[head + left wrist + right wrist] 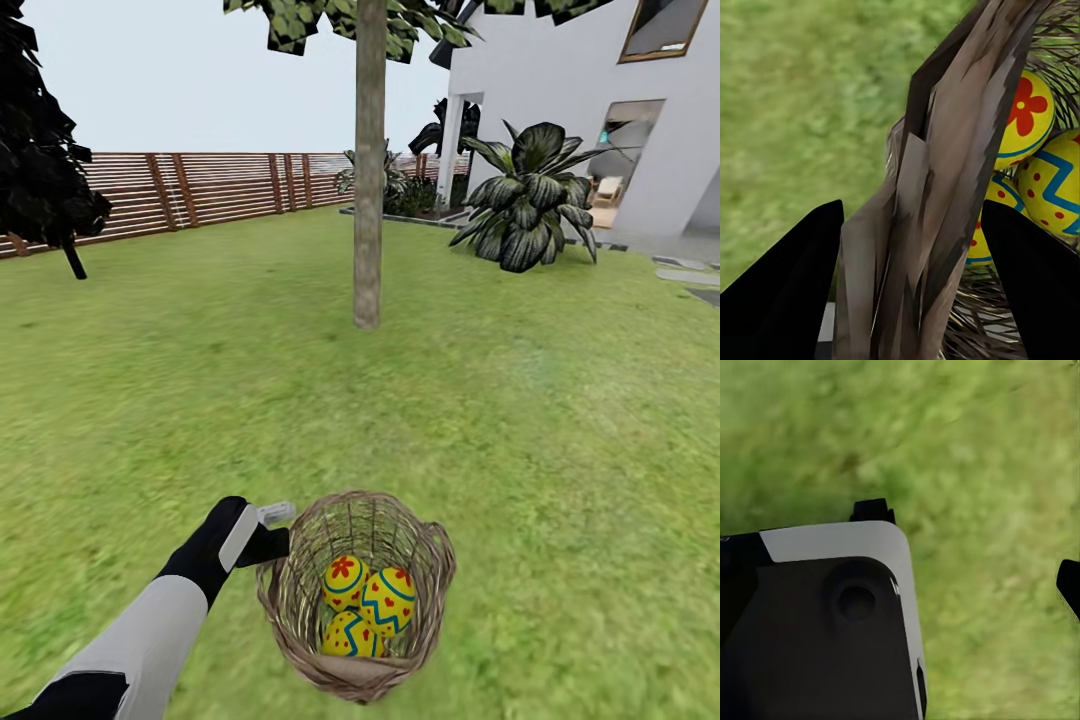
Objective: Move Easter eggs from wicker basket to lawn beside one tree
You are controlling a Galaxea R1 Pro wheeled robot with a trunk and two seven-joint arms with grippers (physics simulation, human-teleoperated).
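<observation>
Above the mottled green lawn (520,420) hangs the small round woven-twig wicker basket (420,640) with all three yellow painted Easter eggs (365,600) inside. The left gripper (911,300) straddles the braided rim — black fingers (787,292) either side, pinching it. Right gripper's state, can't tell. The grey-beige trunked tree (368,200) stands well beyond.

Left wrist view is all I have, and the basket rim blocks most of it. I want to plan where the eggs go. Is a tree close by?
Observer: Yes, a pale-trunked tree stands on the lawn straight beyond the wicker basket.
Operator: How many eggs are in the basket?
Observer: Three Easter eggs, clustered at the bottom.
Operator: Where is my left gripper?
Observer: The left gripper is at the basket's left rim, which sits between its fingers.
</observation>
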